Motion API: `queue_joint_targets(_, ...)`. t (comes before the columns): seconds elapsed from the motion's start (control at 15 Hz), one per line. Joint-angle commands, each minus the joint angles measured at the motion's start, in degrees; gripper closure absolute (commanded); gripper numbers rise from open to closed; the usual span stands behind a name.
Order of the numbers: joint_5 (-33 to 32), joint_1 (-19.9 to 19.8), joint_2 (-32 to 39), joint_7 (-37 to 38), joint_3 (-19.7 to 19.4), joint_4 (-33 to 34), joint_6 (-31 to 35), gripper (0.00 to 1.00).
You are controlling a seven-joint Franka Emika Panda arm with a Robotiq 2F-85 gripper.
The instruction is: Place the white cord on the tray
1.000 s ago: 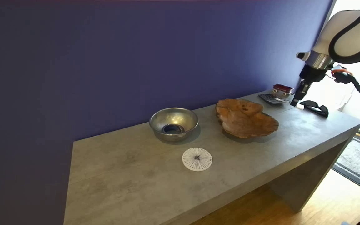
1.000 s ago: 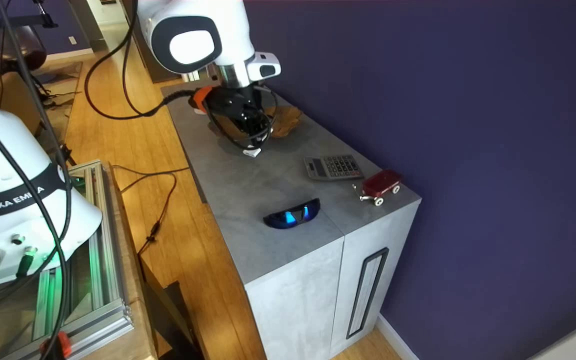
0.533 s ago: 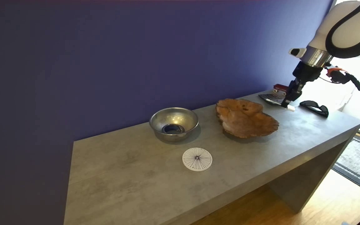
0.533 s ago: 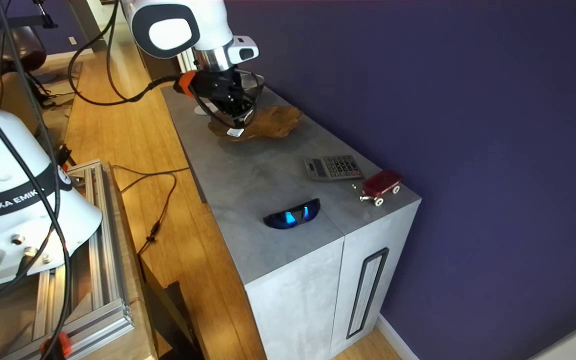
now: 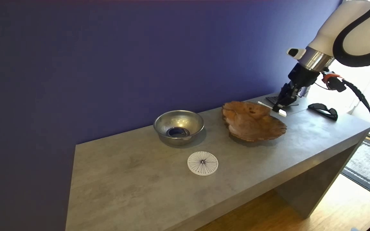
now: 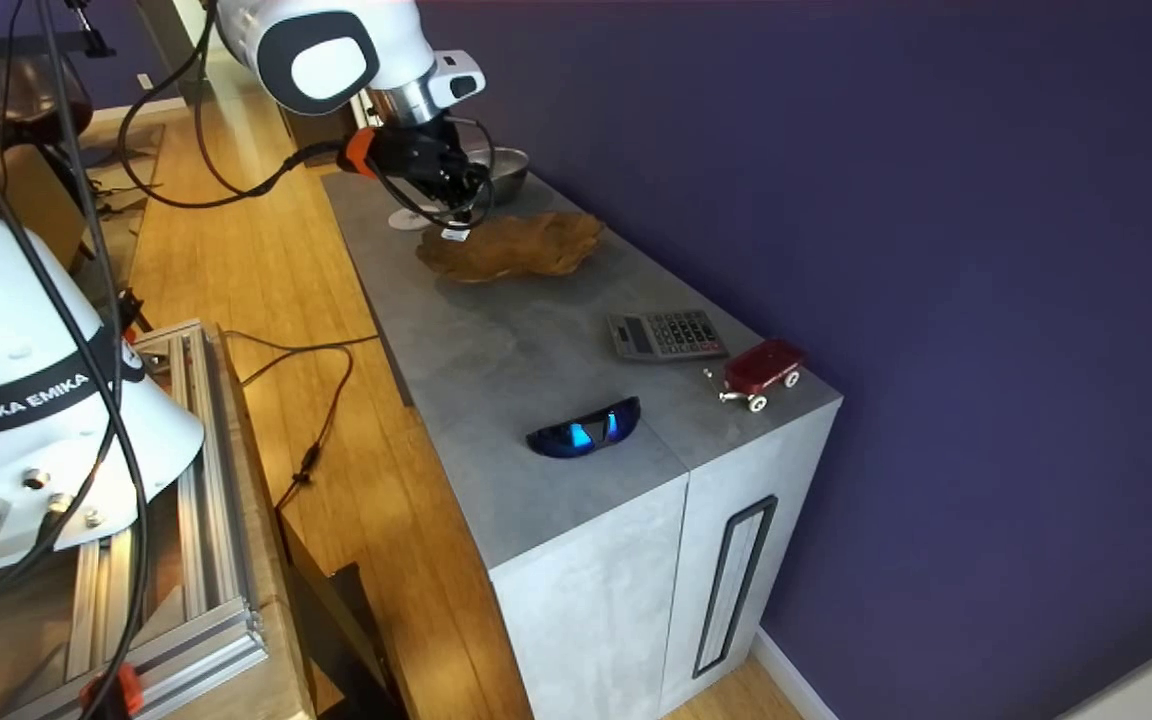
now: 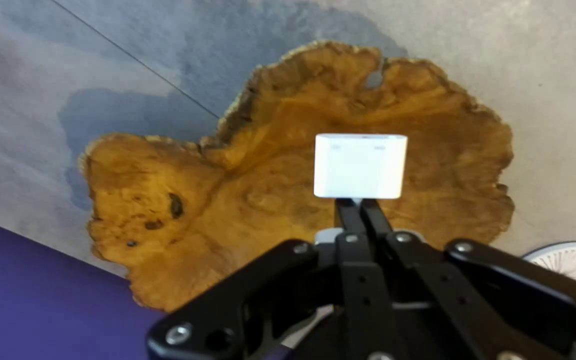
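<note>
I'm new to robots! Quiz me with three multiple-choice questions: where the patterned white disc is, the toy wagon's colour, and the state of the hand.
1. Where is the patterned white disc?
A) in the metal bowl
B) flat on the counter
C) on the calculator

2. What colour is the toy wagon?
A) yellow
B) green
C) dark red

3. What state is the robot's hand in?
A) closed on the white cord
B) wide open, holding nothing
C) closed on the sunglasses

Right letters:
1 B: an exterior view shows it lying directly on the grey surface.
2 C: its body looks dark red in an exterior view.
3 A: in the wrist view, black fingers pinch it just behind its wide white end.
</note>
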Motion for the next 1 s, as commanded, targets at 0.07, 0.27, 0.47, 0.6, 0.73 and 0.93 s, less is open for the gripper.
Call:
queue_joint_targets(0.07,-9.87,11.76,2.21,8.82,-9.12,3.82,0.57,0.99)
queue_joint_targets(0.27,-12.93,23.96,4.56,11.06,-20.9,7.38,0.47,0.99)
queue_joint_targets(0.47,-14.7,37.4,10.4,14.05,-33.58,12.38,1.03,0.99)
queue_joint_targets(0.6,-13.87,44.82,14.48,15.68,-39.07,15.4,0.9,0.99)
queue_joint_targets(0.73,-12.58,50.92,18.41,17.52,-43.02,18.33,0.7,0.99)
queue_joint_targets(0.93,-18.26,55.71,21.94,24.77,-46.79,20.95,-1.03,0.7)
